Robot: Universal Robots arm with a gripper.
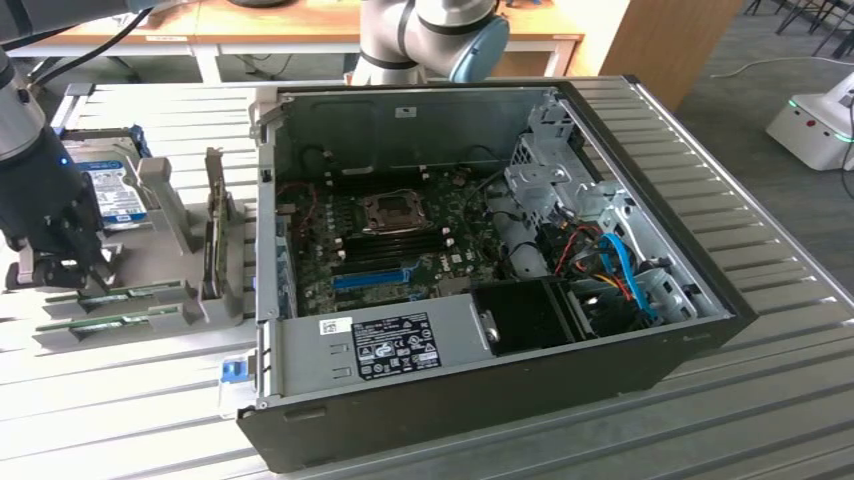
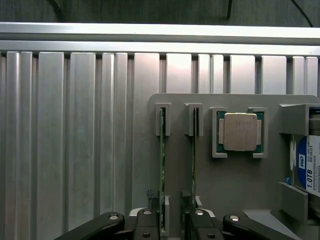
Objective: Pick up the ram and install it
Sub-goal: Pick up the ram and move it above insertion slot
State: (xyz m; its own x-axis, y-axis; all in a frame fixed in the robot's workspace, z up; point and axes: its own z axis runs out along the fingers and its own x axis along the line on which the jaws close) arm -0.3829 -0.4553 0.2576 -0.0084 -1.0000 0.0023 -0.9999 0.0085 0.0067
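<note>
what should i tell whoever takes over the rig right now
Gripper: jaws open, holding nothing, low over the grey holder, lined up over the ram.
Ram: standing on edge in its holder slot, beside the second stick.
Done: approach only; nothing picked up.
Left: grasp the ram, lift it out, seat it in the open computer case.

Thin green ram [image 2: 162, 170], upright on its long edge, in a slot of the grey holder [image 2: 240, 180]
</note>
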